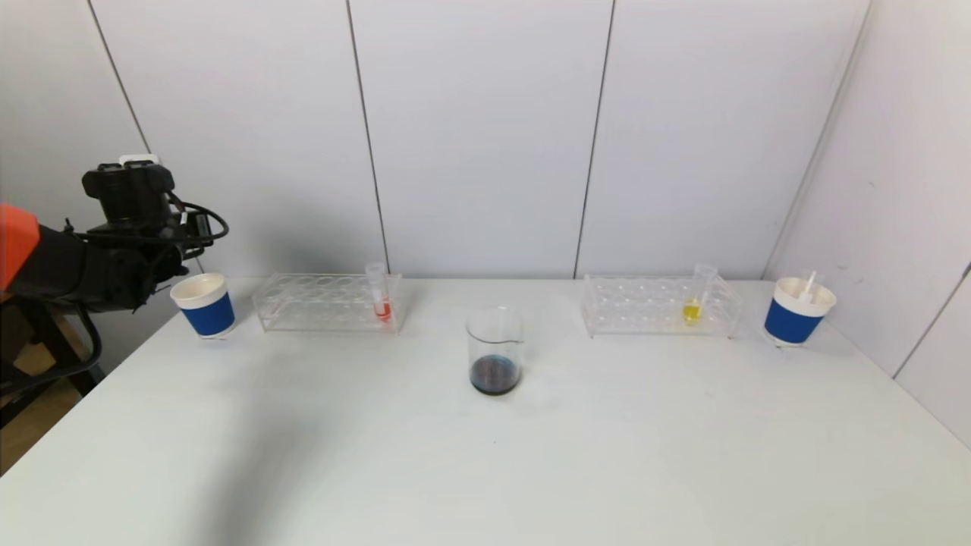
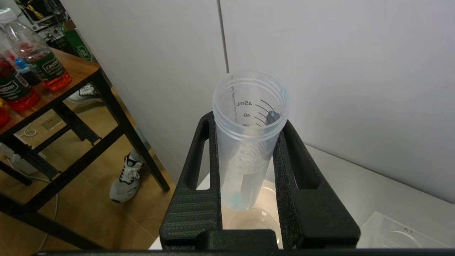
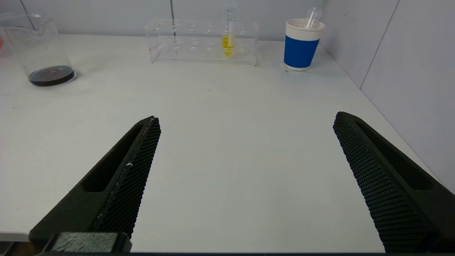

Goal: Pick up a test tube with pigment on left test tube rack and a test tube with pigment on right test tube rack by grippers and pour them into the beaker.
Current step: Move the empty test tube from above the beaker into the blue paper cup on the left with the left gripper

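Reaching in from the left edge of the head view, the left gripper (image 2: 249, 170) hangs above the left paper cup (image 1: 205, 305); its fingers are hidden there behind its own black body. The left wrist view shows them closed on a clear, nearly empty tube (image 2: 249, 117) with printed volume marks, held upright over the pale inside of a cup, of which only a part shows between the fingers. A trace of bluish liquid sits near the tube's lower end. The right gripper (image 3: 245, 170) does not appear in the head view; its wrist view shows the two black fingers (image 3: 135, 167) spread wide over the bare white table (image 1: 485, 470), holding nothing.

Two clear racks stand along the far edge of the table. The left rack (image 1: 326, 303), upper left of centre in the head view, holds one tube with red liquid (image 1: 381, 303) at its right end. The right rack (image 1: 656, 307) holds one tube with yellow liquid (image 1: 694, 299), toward its right end. One glass beaker (image 1: 494, 350) stands between the racks, nearer the camera, with a dark layer at its bottom. Two blue-and-white paper cups flank the racks; the right cup (image 1: 796, 312) has a clear tube leaning inside it, mostly hidden by the rim. The empty rack holes are hard to count.
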{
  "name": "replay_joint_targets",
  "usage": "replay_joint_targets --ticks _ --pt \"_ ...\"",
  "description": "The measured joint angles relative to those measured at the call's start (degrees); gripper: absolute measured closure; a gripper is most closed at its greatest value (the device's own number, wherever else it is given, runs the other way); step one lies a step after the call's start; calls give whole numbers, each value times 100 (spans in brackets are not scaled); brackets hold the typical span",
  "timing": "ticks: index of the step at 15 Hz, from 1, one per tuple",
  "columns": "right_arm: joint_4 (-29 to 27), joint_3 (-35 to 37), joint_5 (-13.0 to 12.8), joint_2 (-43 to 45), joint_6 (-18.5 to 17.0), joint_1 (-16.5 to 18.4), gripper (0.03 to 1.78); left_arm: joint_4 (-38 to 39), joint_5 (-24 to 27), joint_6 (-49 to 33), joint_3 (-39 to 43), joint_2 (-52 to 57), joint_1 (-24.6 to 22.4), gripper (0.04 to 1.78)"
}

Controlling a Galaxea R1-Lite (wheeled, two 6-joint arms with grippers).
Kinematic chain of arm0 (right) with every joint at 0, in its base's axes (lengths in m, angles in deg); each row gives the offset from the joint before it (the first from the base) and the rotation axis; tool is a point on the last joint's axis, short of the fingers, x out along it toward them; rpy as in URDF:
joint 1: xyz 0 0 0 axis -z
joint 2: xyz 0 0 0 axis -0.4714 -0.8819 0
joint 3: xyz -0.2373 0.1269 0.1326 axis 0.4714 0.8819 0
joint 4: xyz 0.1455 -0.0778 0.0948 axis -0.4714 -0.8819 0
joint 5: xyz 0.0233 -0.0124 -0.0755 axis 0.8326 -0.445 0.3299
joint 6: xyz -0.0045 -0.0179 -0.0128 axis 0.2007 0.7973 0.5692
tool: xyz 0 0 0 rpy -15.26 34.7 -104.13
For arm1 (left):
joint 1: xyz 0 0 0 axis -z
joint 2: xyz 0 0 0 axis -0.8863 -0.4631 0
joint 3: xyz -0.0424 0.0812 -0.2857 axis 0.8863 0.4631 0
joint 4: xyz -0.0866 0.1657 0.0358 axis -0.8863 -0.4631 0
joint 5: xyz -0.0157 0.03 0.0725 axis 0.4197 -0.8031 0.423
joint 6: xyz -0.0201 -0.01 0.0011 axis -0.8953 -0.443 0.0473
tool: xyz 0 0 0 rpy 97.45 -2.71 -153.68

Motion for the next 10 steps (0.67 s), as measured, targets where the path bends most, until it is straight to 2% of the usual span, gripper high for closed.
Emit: replay_joint_targets --ticks 10 --pt "0 0 0 0 0 0 4 27 105 -396 -6 -395 5 138"
